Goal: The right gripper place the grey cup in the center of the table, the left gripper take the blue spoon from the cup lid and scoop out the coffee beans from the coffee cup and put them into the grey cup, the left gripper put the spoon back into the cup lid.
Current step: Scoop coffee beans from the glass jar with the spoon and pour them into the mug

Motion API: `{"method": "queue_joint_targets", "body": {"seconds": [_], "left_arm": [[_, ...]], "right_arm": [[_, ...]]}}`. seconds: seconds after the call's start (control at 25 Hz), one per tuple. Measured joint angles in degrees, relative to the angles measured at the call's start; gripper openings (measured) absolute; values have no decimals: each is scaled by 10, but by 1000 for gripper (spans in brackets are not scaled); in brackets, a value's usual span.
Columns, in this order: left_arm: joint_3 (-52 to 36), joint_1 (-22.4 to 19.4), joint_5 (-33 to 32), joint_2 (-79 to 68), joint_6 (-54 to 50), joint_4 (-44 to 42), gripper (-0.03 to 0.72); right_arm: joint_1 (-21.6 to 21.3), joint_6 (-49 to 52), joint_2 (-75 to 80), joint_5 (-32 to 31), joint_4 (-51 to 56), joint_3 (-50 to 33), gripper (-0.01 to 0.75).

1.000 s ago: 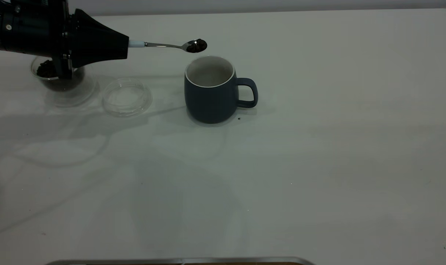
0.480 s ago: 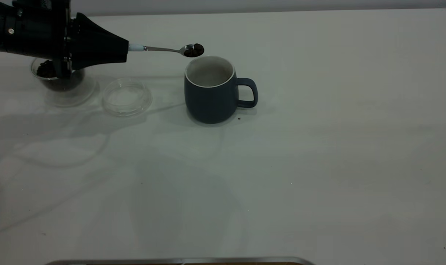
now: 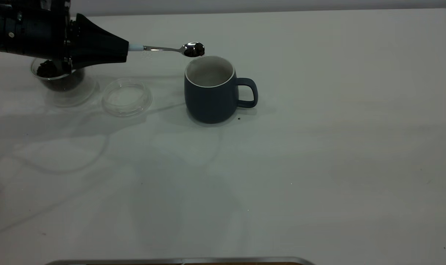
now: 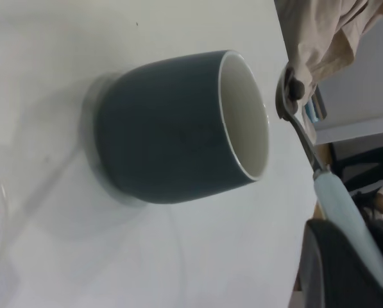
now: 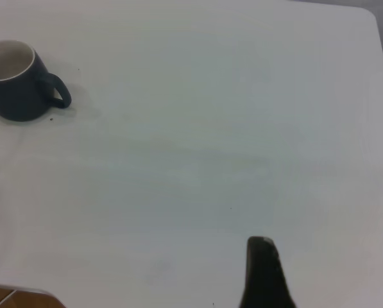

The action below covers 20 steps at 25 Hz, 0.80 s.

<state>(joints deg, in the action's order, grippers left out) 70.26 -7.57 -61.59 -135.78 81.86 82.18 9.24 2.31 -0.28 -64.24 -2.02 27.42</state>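
Exterior view shows the blue spoon (image 3: 171, 48) lying almost flat in the air, its long side running across from left to right. Its pale handle end is clamped tight inside the black cone tip of the left gripper (image 3: 125, 46), and its shiny bowl points away toward the grey cup (image 3: 211, 90). The bowl hangs just above the cup's far left rim and does not touch it. A few dark coffee beans (image 3: 194, 50) sit in the bowl. The grey cup stands upright near the middle of the table (image 3: 318, 147), with its loop handle sticking out to the right. Its white inside looks bare as far as can be seen. A tiny dark speck lies on the table just beside the cup's base, under the handle. The cup lid (image 3: 127, 96) lies flat to the left of the grey cup, well apart from it, with nothing in it. Farther left is the coffee cup (image 3: 61, 79), a clear glass with more dark beans heaped inside; the left arm hides part of it. In the left wrist view the spoon (image 4: 313, 160) reaches past the open mouth of the grey cup (image 4: 172, 128), and some tan cloth shows beyond the table edge. In the right wrist view the right gripper (image 5: 263, 273) hangs high over bare white table, far from the grey cup (image 5: 18, 80), and I cannot tell how its fingers are. The table is plain white, with soft shadows on it and a pale wall behind.
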Motion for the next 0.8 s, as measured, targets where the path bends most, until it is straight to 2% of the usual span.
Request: {"method": "queue_joint_targets", "body": {"seconds": [0.24, 0.48, 0.8], "left_arm": [[0, 2, 19, -3, 20, 4, 132], [0, 23, 34, -9, 37, 9, 132], [0, 39, 61, -13, 147, 36, 132]], "right_arm": [[0, 0, 0, 0, 0, 0, 531], [0, 0, 0, 0, 0, 0, 531], [0, 0, 0, 0, 0, 0, 531]]}}
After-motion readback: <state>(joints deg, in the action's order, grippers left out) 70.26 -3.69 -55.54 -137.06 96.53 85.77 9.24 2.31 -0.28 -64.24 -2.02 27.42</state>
